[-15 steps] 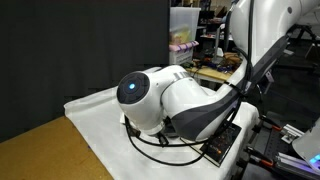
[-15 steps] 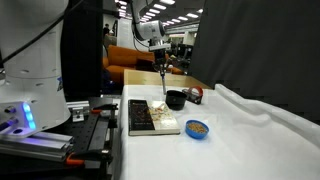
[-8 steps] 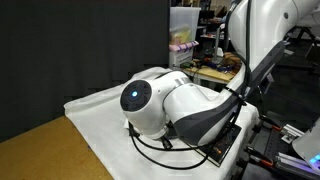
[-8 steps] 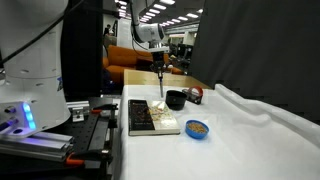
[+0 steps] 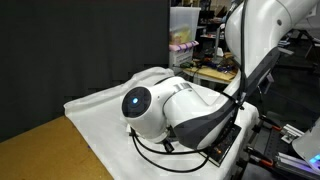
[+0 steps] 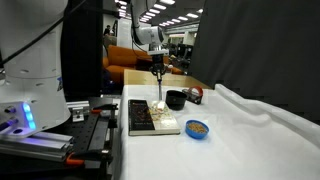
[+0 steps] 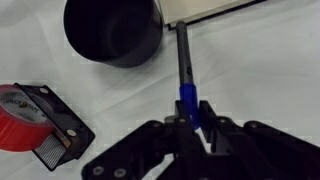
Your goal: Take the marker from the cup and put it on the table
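Note:
In the wrist view my gripper (image 7: 190,112) is shut on the blue end of the marker (image 7: 183,60). Its dark body points away from me over the white cloth of the table (image 7: 265,70). The dark cup (image 7: 112,30) stands just left of the marker, apart from it, and looks empty. In an exterior view the gripper (image 6: 158,70) holds the marker (image 6: 160,90) upright, its tip near the table, just left of the cup (image 6: 176,99). In the other exterior view my own arm (image 5: 165,105) hides cup and marker.
A red-and-black tape dispenser (image 7: 40,118) lies left of the gripper. A flat object (image 6: 150,117) sits beside the cup, and a small blue bowl (image 6: 198,128) lies nearer the camera. The table's bare wooden corner (image 5: 40,150) shows beside the cloth.
The gripper with the marker has come down a little towards the table beside the cup. The arm's elbow has sunk lower.

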`<action>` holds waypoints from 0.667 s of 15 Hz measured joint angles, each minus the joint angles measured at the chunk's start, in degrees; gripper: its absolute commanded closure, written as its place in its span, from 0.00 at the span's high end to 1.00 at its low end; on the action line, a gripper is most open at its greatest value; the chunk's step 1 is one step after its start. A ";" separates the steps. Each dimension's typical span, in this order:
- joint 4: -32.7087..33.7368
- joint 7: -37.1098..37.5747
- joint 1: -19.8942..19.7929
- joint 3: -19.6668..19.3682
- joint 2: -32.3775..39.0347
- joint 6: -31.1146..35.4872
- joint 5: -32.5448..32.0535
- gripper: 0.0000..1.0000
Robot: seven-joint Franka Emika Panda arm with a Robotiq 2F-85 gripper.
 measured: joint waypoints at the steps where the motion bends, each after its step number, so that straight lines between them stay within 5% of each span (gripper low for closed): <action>1: 0.00 0.00 0.01 0.09 0.31 0.00 0.00 0.04; 7: 0.00 0.00 0.02 0.15 1.19 0.00 0.84 0.06; 8: 0.02 0.00 0.02 0.17 1.36 0.00 0.95 0.36; 9: 0.02 0.00 0.04 0.21 1.52 0.00 1.01 0.43; 10: 0.02 0.00 0.07 0.25 1.62 0.00 1.03 0.24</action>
